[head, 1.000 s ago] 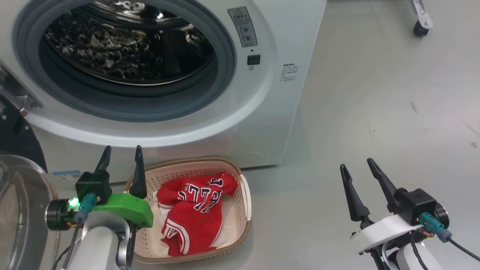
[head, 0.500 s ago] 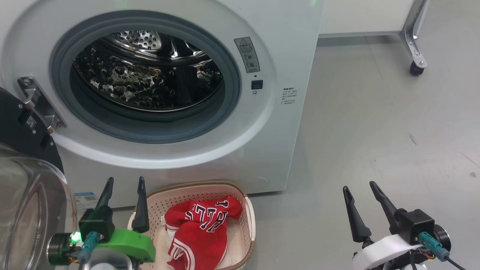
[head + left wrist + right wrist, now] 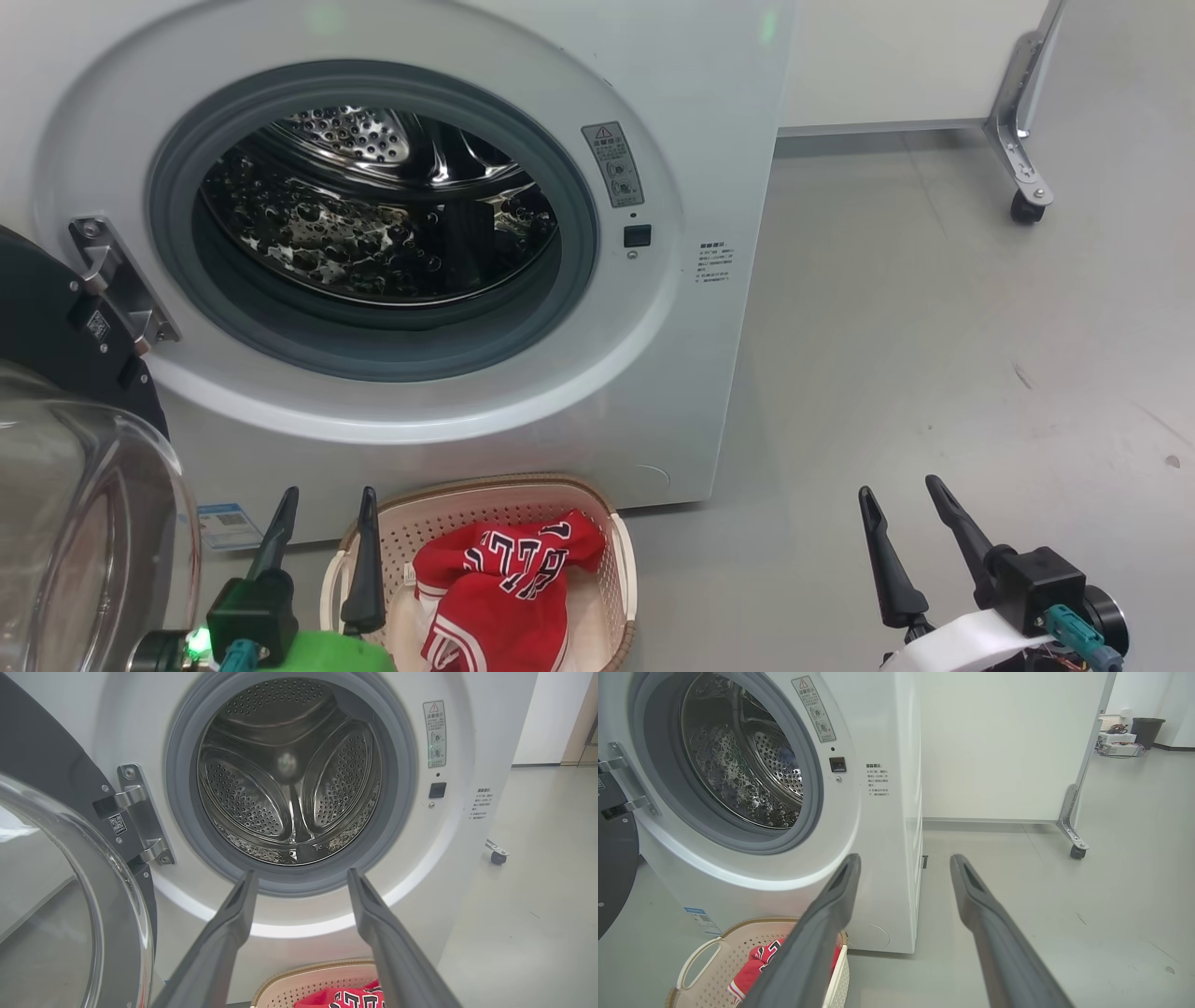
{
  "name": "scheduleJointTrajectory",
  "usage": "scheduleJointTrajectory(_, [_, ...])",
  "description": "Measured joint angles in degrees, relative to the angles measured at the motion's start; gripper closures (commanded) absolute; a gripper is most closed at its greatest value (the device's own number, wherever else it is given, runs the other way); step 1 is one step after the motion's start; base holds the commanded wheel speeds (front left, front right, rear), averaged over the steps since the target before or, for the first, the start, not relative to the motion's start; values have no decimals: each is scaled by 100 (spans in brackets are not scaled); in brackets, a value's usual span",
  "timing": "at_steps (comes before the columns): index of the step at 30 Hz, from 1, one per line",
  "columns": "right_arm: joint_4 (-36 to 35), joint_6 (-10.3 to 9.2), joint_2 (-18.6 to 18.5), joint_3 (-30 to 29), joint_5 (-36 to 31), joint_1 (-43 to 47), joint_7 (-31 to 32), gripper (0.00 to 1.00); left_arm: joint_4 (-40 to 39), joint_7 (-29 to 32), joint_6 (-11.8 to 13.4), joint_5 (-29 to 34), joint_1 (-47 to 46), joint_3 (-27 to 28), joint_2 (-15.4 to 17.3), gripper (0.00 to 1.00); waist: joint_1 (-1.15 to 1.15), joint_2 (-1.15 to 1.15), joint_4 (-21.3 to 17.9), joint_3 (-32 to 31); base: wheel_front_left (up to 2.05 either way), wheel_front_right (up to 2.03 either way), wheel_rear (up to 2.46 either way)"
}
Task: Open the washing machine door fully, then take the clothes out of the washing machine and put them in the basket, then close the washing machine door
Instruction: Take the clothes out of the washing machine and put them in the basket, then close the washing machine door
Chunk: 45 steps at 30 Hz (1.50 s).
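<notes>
Left gripper (image 3: 331,491) and right gripper (image 3: 898,485) are hanging spread, empty; the washing machine door (image 3: 47,336) is likely needing a push on its black rim

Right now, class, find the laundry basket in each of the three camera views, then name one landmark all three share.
Head view: the basket sits at bottom centre, in front of the washing machine.
Left wrist view: basket at the bottom edge, centre.
Right wrist view: basket in the bottom left corner.
Shared landmark: the warning sticker right of the drum opening.
</notes>
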Motion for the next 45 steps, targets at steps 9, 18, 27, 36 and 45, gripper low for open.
scheduleJointTrajectory(9, [-130,-44,-1,3,-1,74,27,0,-333,86,24,42,269,-8,27,0,0,0,10,-20,0,0,0])
scheduleJointTrajectory(18, [-229,-51,-11,16,-1,125,104,0,-593,238,40,48,439,-7,51,0,0,0,3,16,0,0,0])
scheduleJointTrajectory(27, [-315,-56,-19,15,0,143,110,0,-834,379,73,94,549,-13,51,0,0,0,-4,89,0,0,0])
scheduleJointTrajectory(36, [-360,-56,-25,13,0,143,140,0,-994,442,74,208,627,-8,62,0,0,0,-12,135,-16,16,0])
scheduleJointTrajectory(45, [-402,-59,-29,1,1,143,160,0,-1131,537,75,224,645,-8,63,0,0,0,-16,170,-52,52,0])
